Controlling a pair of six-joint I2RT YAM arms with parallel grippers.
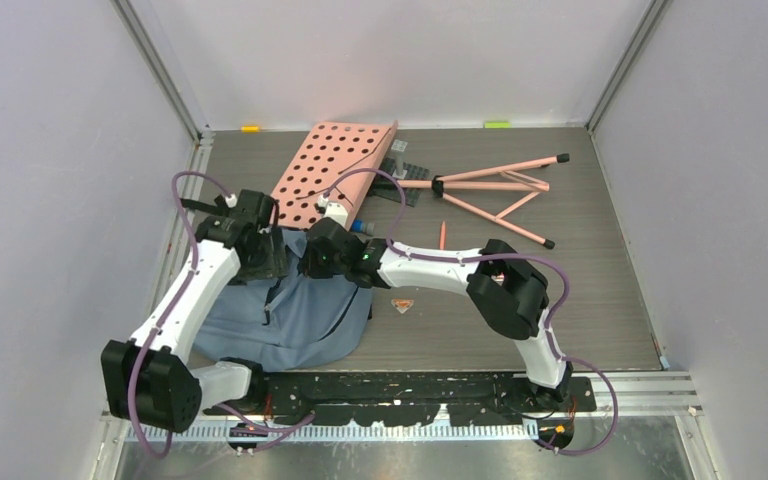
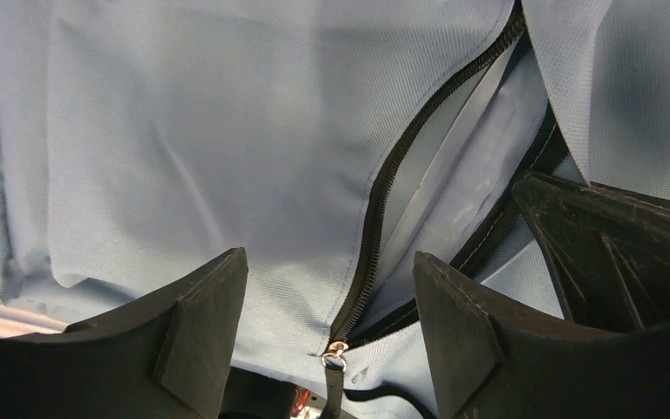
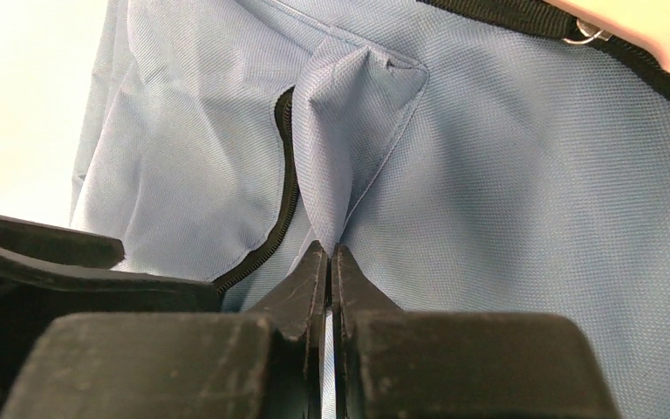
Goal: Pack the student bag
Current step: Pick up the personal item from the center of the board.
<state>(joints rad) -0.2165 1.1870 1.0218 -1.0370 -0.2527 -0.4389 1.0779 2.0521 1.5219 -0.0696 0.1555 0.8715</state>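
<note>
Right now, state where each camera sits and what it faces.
Top external: above and behind the bases, looking down at the table, both arms, the student bag and a pink perforated board.
Left wrist: on the left arm, facing the bag's open zipper; the left gripper, open, frames it.
Right wrist: on the right arm, facing bag fabric; the right gripper pinches a fold.
Shared: both wrist views show the black zipper.

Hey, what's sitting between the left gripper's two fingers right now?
In the left wrist view, the student bag's black zipper, partly open, runs between the open left gripper's fingers.
</note>
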